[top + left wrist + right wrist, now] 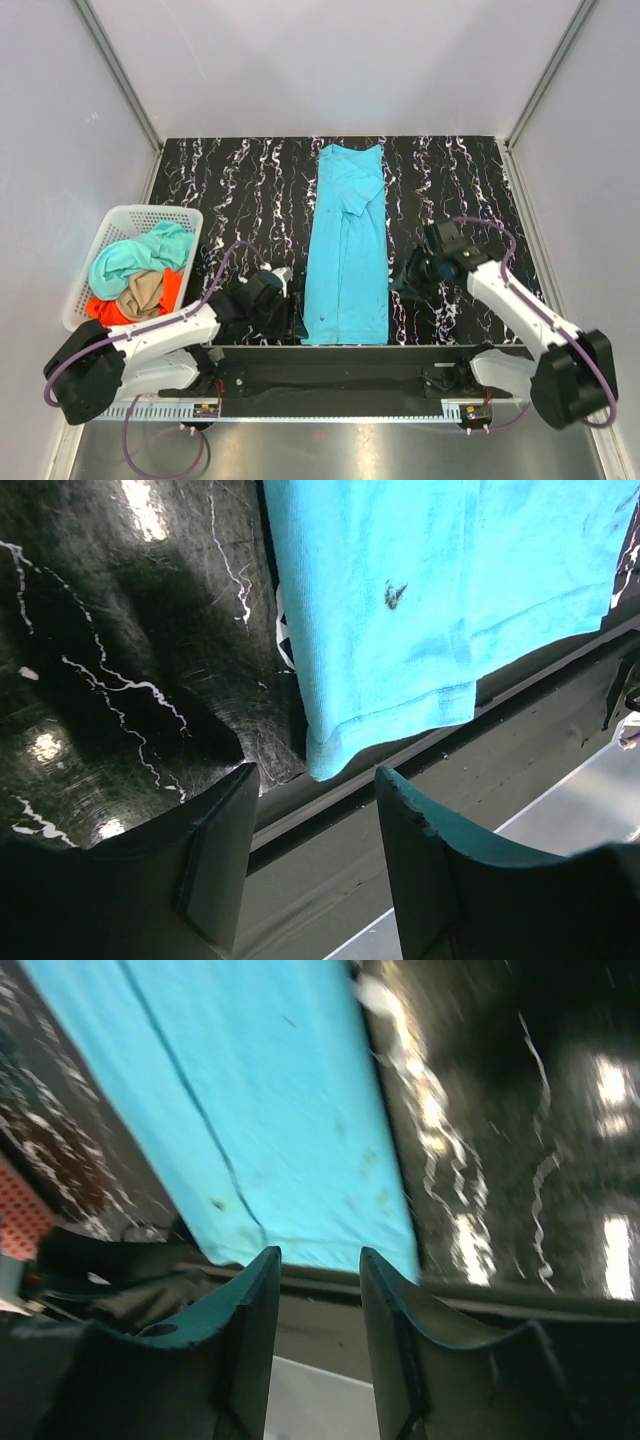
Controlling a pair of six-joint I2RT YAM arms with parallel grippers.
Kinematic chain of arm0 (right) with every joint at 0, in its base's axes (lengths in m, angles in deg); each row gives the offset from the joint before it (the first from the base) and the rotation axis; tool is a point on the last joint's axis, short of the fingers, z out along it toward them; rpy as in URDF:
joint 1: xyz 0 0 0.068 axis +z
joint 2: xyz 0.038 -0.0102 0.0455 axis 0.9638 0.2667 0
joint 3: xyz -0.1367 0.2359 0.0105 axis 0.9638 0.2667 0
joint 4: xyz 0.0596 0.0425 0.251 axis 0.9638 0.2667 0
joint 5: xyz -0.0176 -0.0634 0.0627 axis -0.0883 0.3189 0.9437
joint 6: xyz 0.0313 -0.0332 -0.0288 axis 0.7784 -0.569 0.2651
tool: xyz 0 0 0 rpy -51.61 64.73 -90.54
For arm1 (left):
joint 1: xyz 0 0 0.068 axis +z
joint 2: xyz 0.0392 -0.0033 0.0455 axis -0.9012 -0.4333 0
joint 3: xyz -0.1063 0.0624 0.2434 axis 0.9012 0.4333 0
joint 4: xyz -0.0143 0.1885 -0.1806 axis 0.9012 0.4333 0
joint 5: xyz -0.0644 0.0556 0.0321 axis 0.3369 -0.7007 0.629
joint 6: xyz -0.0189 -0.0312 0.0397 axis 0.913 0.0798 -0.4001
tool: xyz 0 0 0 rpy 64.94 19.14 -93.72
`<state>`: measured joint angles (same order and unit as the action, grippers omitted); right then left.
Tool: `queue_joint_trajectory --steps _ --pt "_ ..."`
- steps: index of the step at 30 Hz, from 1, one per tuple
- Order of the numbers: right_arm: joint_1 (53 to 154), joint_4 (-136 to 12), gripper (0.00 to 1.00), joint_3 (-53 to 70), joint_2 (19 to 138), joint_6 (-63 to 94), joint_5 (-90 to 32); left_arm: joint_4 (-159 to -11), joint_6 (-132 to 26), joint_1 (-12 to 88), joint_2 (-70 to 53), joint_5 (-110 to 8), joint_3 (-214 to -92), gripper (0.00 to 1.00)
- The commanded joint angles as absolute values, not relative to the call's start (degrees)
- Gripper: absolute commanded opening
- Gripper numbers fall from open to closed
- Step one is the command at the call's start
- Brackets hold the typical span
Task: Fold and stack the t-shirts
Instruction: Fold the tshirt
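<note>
At the far left a white lattice basket (118,218) stands on the black, white-veined table (230,190). It holds three crumpled t-shirts: a mint-teal t-shirt (135,255) on top, a tan t-shirt (140,292) beneath it, and an orange-red t-shirt (172,290) showing at the bottom and along the near side.

Next comes the left pincer (278,288), low over the table just beside the near left corner of the cyan t-shirt (347,250). In the left wrist view its jaws stand apart with nothing between them (312,785), and the hem corner of the cyan cloth (400,630) lies just beyond the fingertips.

The cyan t-shirt lies flat in the middle of the table, folded into a long narrow strip. Its collar is at the far end, its hem is at the near edge, and one sleeve is turned in on top.

On the right, the right pincer (408,277) sits near the strip's right edge. Its wrist view is blurred, but the jaws are released (318,1260), gripping nothing, with the shirt's near hem (260,1110) just ahead of them.
</note>
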<state>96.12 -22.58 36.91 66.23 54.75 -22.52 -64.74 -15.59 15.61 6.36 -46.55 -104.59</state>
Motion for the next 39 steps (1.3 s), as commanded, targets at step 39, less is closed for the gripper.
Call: queue_joint_trajectory --steps 39 --pt "118.04 -29.04 0.45 56.09 63.82 75.42 -33.86 -68.74 -13.32 15.72 3.57 -45.93 -100.79 0.52"
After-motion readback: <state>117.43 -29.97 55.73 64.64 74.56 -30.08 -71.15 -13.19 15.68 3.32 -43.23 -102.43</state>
